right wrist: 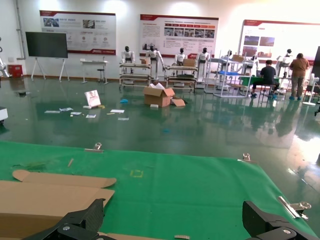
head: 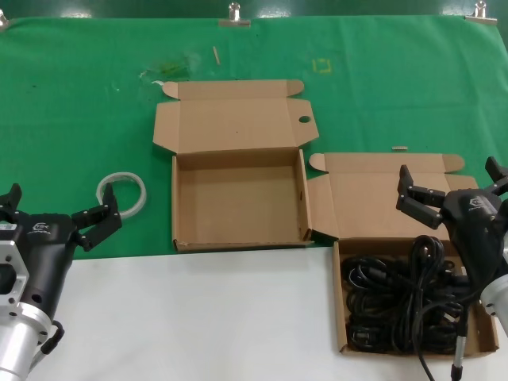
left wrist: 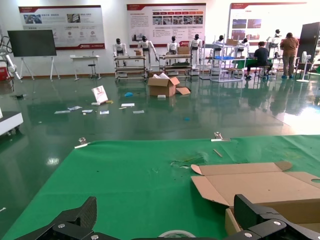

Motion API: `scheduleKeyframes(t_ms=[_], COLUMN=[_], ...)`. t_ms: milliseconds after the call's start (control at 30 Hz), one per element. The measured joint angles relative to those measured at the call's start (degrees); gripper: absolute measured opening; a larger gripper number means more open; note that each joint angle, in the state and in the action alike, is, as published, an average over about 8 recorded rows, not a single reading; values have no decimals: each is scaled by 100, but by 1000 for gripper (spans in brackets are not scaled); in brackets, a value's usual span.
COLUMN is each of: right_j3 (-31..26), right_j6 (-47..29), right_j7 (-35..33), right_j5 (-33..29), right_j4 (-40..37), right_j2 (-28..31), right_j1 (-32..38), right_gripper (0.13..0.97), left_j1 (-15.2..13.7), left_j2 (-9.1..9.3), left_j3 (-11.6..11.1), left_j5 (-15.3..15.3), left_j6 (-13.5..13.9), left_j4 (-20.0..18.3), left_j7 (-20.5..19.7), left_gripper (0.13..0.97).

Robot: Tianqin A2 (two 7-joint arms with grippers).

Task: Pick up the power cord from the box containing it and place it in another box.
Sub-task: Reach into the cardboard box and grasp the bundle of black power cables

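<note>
Here the right gripper point(head: 451, 188) hangs with its fingers spread wide and nothing in them, over the far edge of the box containing it point(head: 343, 317). The power cord point(head: 397, 305) lies in a black heap just below and nearer the robot. Another box point(head: 238, 238) sits empty to its left. The left gripper point(head: 57, 208) waits wide open and empty, well apart beyond that box.

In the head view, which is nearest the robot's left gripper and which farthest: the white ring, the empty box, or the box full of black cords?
From the left gripper, low at the robot's left:
1. The white ring, on the green mat just past its fingers.
2. The empty box, in the middle, lid open.
3. The box of cords, far over on the right, under the right gripper.
</note>
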Motion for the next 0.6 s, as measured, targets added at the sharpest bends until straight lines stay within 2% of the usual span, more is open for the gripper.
scheduleKeyframes(t_ms=[600], right_j3=[-80], right_j6=[85], right_j7=[-32], right_j5=[64], right_j4=[-4], right_j2=[53], right_j1=[19], right_gripper=[966], left_j1=[0], left_j2=[0], left_j3=[0], left_j5=[0], left_j6=[0], left_j4=[0], left_j7=[0], left_gripper=[965])
